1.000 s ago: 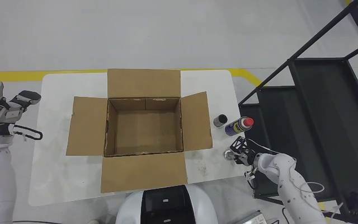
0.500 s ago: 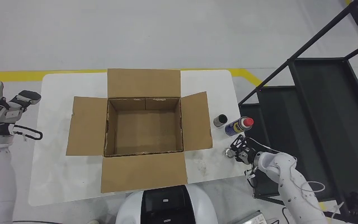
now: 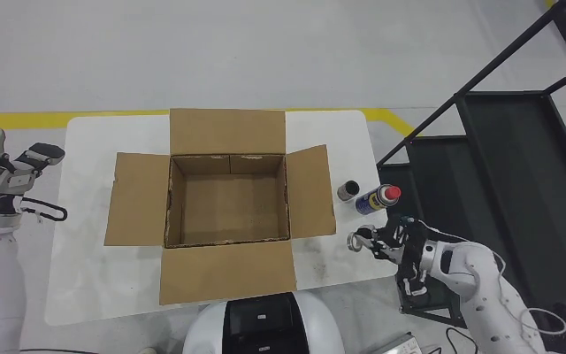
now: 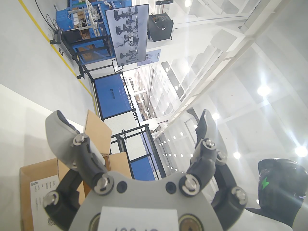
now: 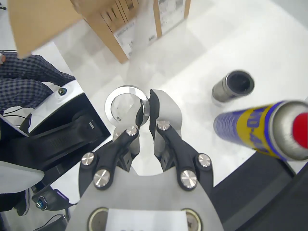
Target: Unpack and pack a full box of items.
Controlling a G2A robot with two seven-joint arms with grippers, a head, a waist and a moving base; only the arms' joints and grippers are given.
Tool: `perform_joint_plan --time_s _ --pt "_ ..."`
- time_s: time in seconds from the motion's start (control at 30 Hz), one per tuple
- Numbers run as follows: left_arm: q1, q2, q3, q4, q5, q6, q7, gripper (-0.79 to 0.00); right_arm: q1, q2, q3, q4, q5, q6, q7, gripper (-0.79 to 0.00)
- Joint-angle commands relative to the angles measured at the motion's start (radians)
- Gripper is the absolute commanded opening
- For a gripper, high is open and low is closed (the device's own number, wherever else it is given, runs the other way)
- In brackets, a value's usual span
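The right wrist view details the grip: the right gripper [image 5: 145,108] is closed on the wall of a metal ring [image 5: 124,97], with one finger inside the bore and one outside. The top view locates the ring [image 3: 355,239] over the white table [image 3: 88,265], near its right edge and just beside the right flap of the cardboard box [image 3: 227,131]. The left wrist view shows the left gripper [image 4: 132,118] with its fingers spread wide, holding nothing.

A spray can [image 3: 378,198] with a red cap and a dark-bored metal cylinder [image 3: 348,189] stand close together, near the ring. A black stepped rack [image 3: 478,177] borders the table's right side.

The ring is short, polished silver and open through its centre. All four box flaps are folded outward.
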Motion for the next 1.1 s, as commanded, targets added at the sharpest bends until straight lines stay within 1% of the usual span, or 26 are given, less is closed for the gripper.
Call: perform_joint_plan --time_s 0.0,0.07,0.13,0.27,0.37,0.43,0.53,0.67,0.87,1.07 --pt "0.000 0.000 0.000 0.000 0.000 0.000 0.000 0.000 -0.007 0.003 0.028 -0.042 0.038 0.002 -0.046 -0.785" --pt "0.000 0.000 0.000 0.000 0.000 0.000 0.000 0.000 -0.003 0.006 0.051 -0.067 0.078 0.003 -0.071 -0.785" --pt "0.000 0.000 0.000 0.000 0.000 0.000 0.000 0.000 0.017 0.008 0.060 -0.093 0.108 0.018 -0.067 -0.785" --pt "0.000 0.000 0.000 0.000 0.000 0.000 0.000 0.000 0.104 0.010 0.015 -0.135 0.138 0.054 -0.022 -0.785" --pt "0.000 0.000 0.000 0.000 0.000 0.000 0.000 0.000 0.202 0.009 -0.081 -0.142 0.168 0.089 0.043 -0.785" --pt "0.000 0.000 0.000 0.000 0.000 0.000 0.000 0.000 0.273 0.006 -0.166 -0.138 0.174 0.116 0.102 -0.785" --pt "0.000 0.000 0.000 0.000 0.000 0.000 0.000 0.000 0.369 -0.003 -0.286 -0.100 0.190 0.162 0.168 -0.785" --pt "0.000 0.000 0.000 0.000 0.000 0.000 0.000 0.000 0.510 -0.026 -0.461 -0.022 0.194 0.248 0.238 -0.785" --pt "0.000 0.000 0.000 0.000 0.000 0.000 0.000 0.000 0.646 -0.058 -0.637 0.059 0.160 0.338 0.285 -0.785" --pt "0.000 0.000 0.000 0.000 0.000 0.000 0.000 0.000 0.741 -0.091 -0.778 0.116 0.102 0.410 0.313 -0.785"
